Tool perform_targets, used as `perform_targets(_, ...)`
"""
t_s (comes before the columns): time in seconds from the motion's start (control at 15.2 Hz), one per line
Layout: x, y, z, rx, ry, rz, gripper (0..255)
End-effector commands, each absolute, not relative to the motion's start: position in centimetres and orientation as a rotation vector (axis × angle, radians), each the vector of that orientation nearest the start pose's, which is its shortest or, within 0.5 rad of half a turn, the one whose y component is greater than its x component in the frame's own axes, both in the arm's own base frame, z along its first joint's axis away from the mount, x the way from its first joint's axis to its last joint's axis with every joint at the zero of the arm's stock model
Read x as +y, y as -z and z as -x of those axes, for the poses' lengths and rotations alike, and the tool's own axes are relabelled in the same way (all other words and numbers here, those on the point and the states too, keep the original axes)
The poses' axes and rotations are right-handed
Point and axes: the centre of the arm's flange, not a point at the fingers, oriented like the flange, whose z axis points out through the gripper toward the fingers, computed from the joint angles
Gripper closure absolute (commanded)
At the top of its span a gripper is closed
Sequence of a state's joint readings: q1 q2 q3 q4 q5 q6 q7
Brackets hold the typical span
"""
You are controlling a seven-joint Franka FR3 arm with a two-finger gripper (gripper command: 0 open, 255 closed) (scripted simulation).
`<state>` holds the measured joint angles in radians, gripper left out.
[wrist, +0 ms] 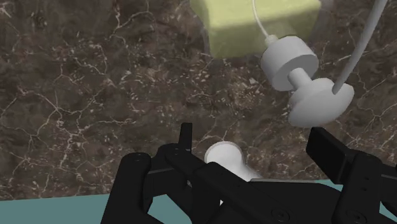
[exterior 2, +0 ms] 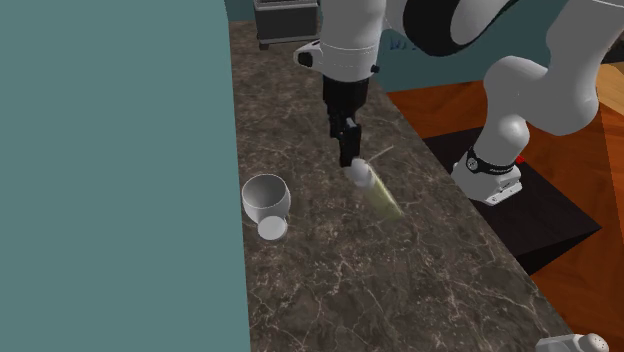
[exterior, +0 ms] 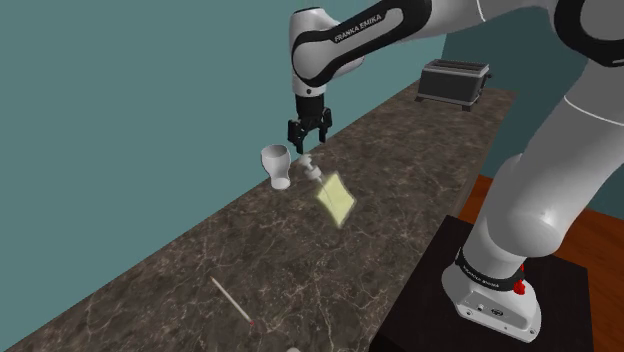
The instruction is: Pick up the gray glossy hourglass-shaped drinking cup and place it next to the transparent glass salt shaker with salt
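Grey-white cup (exterior: 277,165) stands free on the bench (exterior: 250,262), just wallward of the pump bottle (exterior: 337,198). Claw (exterior: 307,146), spread wide and empty, hovers seemingly above the bottle. Approach step; next we centre on the cup and descend.

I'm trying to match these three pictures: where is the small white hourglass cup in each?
Shoulder view: cup left of centre, against the teal wall.
Second exterior view: cup left of centre, against the wall.
Wrist view: cup between the wall and the pump bottle.
Shared landmark: the yellowish pump bottle lying beside the cup.
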<state>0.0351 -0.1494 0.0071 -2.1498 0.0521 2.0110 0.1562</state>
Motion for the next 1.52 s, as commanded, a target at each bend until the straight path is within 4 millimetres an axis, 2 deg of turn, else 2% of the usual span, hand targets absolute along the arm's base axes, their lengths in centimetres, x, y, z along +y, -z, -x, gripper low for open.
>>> perform_targets(0.0, 3.3, -44.6, -52.1, 0.209, -0.082, 3.088, 0)
perform_targets(0.86, 6.8, -41.1, -66.9, 0.248, 0.059, 3.044, 0)
perform_targets(0.92, 6.9, -41.1, -67.0, 0.248, 0.06, 3.044, 0)
perform_targets(1.39, 7.2, -37.1, -67.2, 0.248, 0.06, 3.044, 0)
perform_targets(1.45, 7.2, -37.1, -67.2, 0.248, 0.06, 3.044, 0)
